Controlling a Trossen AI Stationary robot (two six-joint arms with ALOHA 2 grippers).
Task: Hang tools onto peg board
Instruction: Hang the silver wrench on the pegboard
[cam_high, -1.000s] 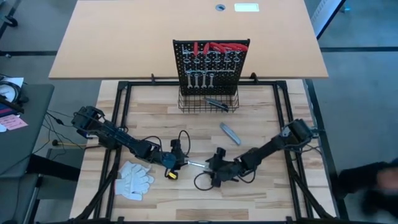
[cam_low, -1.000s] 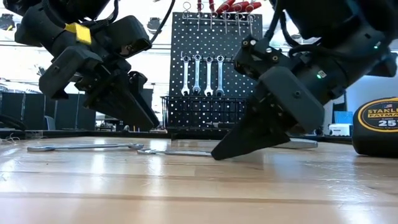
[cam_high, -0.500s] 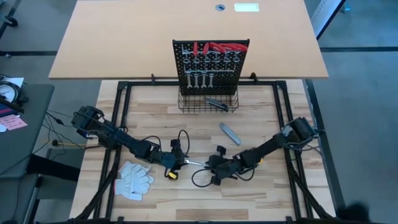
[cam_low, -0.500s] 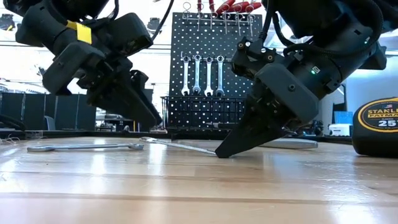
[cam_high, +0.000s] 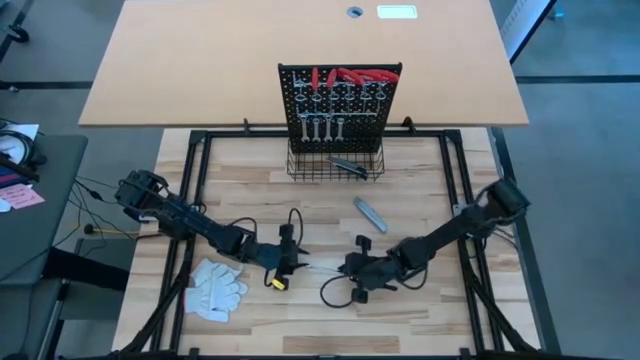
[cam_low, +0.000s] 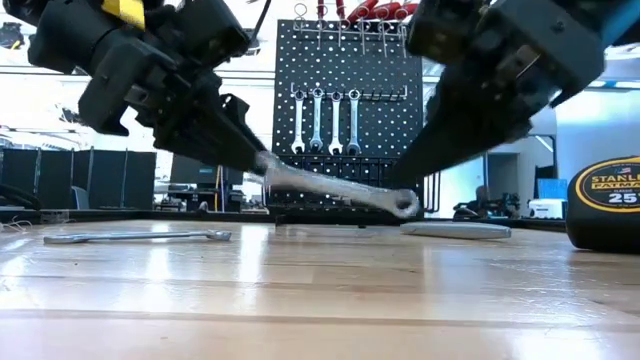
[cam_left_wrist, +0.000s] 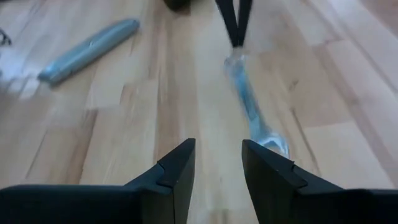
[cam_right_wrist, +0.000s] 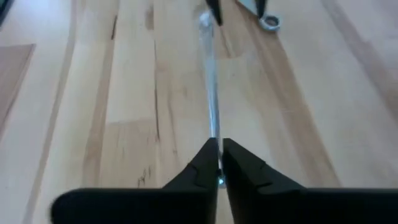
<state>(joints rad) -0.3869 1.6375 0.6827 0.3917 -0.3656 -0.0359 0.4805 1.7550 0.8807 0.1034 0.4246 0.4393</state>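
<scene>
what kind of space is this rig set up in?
Looks like a workshop or robotics lab bench. A black peg board holds wrenches and red-handled pliers, a tape measure sits on the wooden table, and desks and screens fill the room behind.

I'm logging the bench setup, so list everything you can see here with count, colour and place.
peg board: one, black, upright at the table's far edge, wire basket at its base.
hung wrenches: four, silver, in a row on the board.
red-handled tools: several, red, top of the board.
dark tool: one, in the basket.
utility knife: one, grey, on the table before the board.
lifted wrench: one, silver, off the table between the claws.
loose wrench: one, silver, flat on the table.
tape measure: one, yellow-black, on the table.
gloves: white, near left.
left claw: open, at the lifted wrench's end.
right claw: shut on the lifted wrench.
</scene>
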